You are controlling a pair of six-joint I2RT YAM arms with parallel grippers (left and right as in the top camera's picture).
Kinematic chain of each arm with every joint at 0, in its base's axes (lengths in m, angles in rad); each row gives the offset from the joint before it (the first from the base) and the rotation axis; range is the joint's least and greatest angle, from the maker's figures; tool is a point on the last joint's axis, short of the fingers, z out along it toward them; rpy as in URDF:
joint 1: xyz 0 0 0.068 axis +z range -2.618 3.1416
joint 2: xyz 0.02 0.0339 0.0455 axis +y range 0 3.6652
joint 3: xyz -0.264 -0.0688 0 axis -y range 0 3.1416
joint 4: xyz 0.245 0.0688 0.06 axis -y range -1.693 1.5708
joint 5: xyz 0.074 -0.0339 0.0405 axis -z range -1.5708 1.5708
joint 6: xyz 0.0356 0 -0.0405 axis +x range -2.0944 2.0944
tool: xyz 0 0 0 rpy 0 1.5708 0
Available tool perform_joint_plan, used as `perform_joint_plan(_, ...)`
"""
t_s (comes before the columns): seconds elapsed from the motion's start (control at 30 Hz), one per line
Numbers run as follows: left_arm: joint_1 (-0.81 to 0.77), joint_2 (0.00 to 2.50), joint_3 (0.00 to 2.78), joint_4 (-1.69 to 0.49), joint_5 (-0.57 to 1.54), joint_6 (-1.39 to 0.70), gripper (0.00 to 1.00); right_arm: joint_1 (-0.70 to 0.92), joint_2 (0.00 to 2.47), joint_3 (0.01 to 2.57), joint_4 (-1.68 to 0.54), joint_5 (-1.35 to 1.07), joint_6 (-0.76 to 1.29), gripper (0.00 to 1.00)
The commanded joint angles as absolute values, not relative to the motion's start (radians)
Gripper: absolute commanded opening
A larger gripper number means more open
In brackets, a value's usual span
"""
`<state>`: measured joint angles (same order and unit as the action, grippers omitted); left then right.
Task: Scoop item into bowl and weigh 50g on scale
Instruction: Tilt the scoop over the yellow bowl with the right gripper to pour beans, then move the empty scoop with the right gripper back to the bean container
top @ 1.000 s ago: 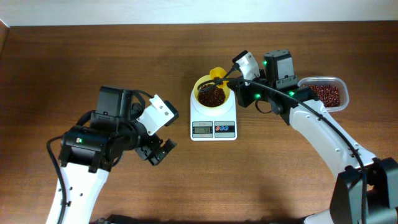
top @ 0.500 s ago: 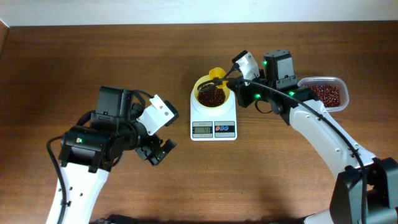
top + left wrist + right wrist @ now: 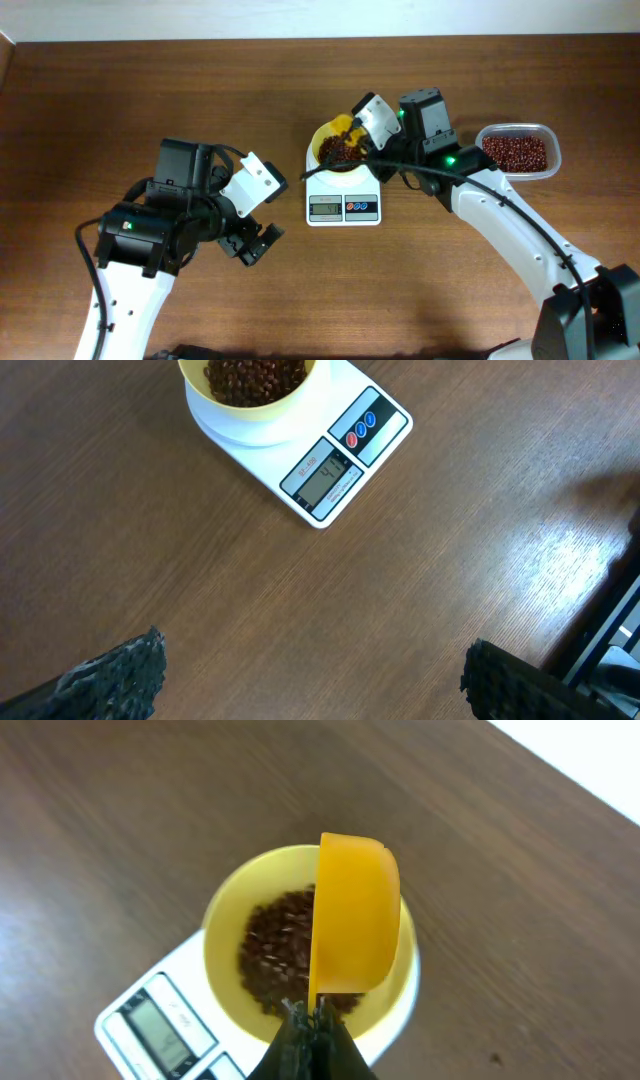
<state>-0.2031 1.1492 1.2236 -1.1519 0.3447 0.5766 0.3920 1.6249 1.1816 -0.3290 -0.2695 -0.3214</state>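
Above the bowl (image 3: 218, 935) we hold the scoop (image 3: 355, 915) on edge — right fingers (image 3: 298, 1042) clamped on it, left fingers (image 3: 112, 678) apart.

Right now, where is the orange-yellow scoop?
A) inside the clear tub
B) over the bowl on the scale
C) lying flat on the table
B: the right gripper holds the scoop tipped on its side over the bowl of beans, which sits on the scale.
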Motion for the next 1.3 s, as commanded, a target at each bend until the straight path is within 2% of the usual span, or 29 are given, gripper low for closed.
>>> perform_joint_plan(0.0, -0.198, 1.144, 1.242, -1.15, 0.36, 0.589, 0.99, 0.395, 1.61, 1.196, -0.326, -0.196, -0.369, 0.04)
perform_joint_plan(0.13, -0.198, 1.144, 1.242, -1.15, 0.36, 0.589, 0.99, 0.404, 1.607, 1.197, -0.318, -0.196, -0.442, 0.04)
perform_joint_plan(0.4, -0.198, 1.144, 1.242, -1.15, 0.36, 0.589, 0.99, 0.433, 1.592, 1.197, -0.318, -0.13, -0.441, 0.04)
perform_joint_plan(0.67, -0.198, 1.144, 1.242, -1.15, 0.36, 0.589, 0.99, 0.43, 1.449, 1.197, -0.319, -0.115, -0.437, 0.04)
perform_joint_plan(0.8, -0.198, 1.144, 1.242, -1.15, 0.36, 0.589, 0.99, 0.43, 1.371, 1.197, -0.405, 0.205, -0.437, 0.04)
perform_joint_plan(0.87, -0.198, 1.144, 1.242, -1.15, 0.36, 0.589, 0.99, 0.43, 1.366, 1.197, -0.44, 0.336, -0.39, 0.04)
perform_joint_plan(0.97, -0.198, 1.144, 1.242, -1.15, 0.36, 0.589, 0.99, 0.411, 1.367, 1.197, -0.455, 0.468, -0.213, 0.04)
perform_joint_plan(1.1, -0.198, 1.144, 1.242, -1.15, 0.359, 0.589, 0.99, 0.265, 1.367, 1.197, -0.442, 0.482, 0.027, 0.04)
perform_joint_plan(1.27, -0.198, 1.144, 1.242, -1.15, 0.36, 0.589, 0.99, 0.128, 1.377, 1.197, -0.485, 0.458, 0.068, 0.04)
